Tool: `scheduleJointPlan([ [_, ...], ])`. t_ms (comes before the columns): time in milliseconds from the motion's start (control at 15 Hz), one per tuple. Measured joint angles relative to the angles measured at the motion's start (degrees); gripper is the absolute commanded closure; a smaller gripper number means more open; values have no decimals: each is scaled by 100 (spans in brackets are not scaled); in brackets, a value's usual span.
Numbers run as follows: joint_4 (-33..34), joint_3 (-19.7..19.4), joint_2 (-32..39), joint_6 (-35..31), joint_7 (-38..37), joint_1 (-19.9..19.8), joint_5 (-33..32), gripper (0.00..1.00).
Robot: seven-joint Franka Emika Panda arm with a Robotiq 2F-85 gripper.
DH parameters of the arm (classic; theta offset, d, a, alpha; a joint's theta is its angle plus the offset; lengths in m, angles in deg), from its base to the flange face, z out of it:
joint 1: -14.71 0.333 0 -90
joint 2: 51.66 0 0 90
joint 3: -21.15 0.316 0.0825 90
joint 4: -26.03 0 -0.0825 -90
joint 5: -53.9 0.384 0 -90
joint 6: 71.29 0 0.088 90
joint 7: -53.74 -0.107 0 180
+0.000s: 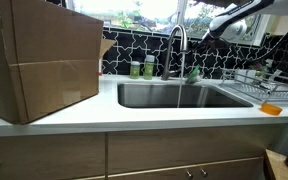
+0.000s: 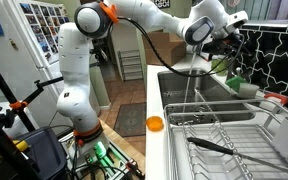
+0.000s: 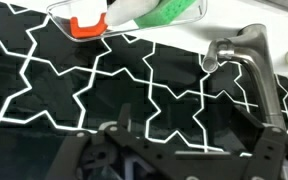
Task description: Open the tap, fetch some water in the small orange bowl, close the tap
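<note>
Care is called for around the tap (image 3: pixel 249 60): in the wrist view the jaws are seen spread wide with nothing held, the steel tap just ahead and close by one of them; whether it is touched cannot be told. A faint streak (image 1: pixel 180 95) under the spout suggests that water is running, so fetching the bowl (image 1: pixel 271 109) is judged to be the step in hand. The bowl lies well below the jaws and well apart from them, on the tabletop (image 1: pixel 74 118) near its front edge, beside the rack (image 1: pixel 267 88). The jaws should be backed clear so the tap is not knocked, then lowered over one wall of the bowl; the rim should be pinched firmly and the bowl kept level under the spout. The tabletop is pale and smooth. A steel sink (image 1: pixel 134 96) is set below the jaws, black patterned tiles (image 3: pixel 54 90) and green bottles (image 1: pixel 142 68) stand beyond, and a cardboard box (image 1: pixel 39 60) sits far aside.
</note>
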Motion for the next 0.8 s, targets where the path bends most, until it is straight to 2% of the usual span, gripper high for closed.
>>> scheduleJointPlan([
  [200,-417,-131,-448,240,-38,57,-66,0],
  [533,-910,-464,-1078,1462,-87,193,-502,0],
  [800,-898,-501,-1118,1507,-84,238,-509,0],
])
